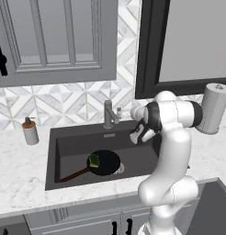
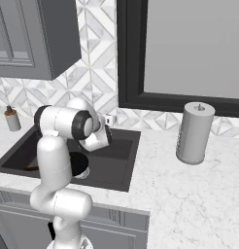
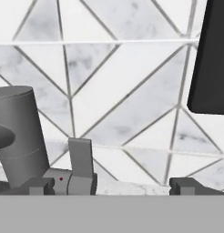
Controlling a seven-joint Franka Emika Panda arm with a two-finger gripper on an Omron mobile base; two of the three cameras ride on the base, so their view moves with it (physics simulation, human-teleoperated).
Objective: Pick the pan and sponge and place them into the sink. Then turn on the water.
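Observation:
The black pan (image 1: 105,164) lies in the dark grey sink (image 1: 78,142), its brown handle pointing front left. The yellow and green sponge (image 1: 94,160) rests on the pan's left rim. My gripper (image 3: 116,186) is open and holds nothing. It hangs over the sink's back right (image 1: 135,128), just right of the grey faucet (image 1: 108,114), and faces the tiled wall. In the hand view the faucet's body (image 3: 20,136) stands at the left, and its side lever (image 3: 81,157) rises just inside my left fingertip (image 3: 41,185). I see no water running.
A soap dispenser (image 1: 30,131) stands on the counter left of the sink. A grey paper towel roll (image 2: 194,132) stands on the counter to the right. A dark-framed window (image 2: 189,53) sits above the backsplash, and a grey wall cabinet (image 1: 55,41) hangs at upper left.

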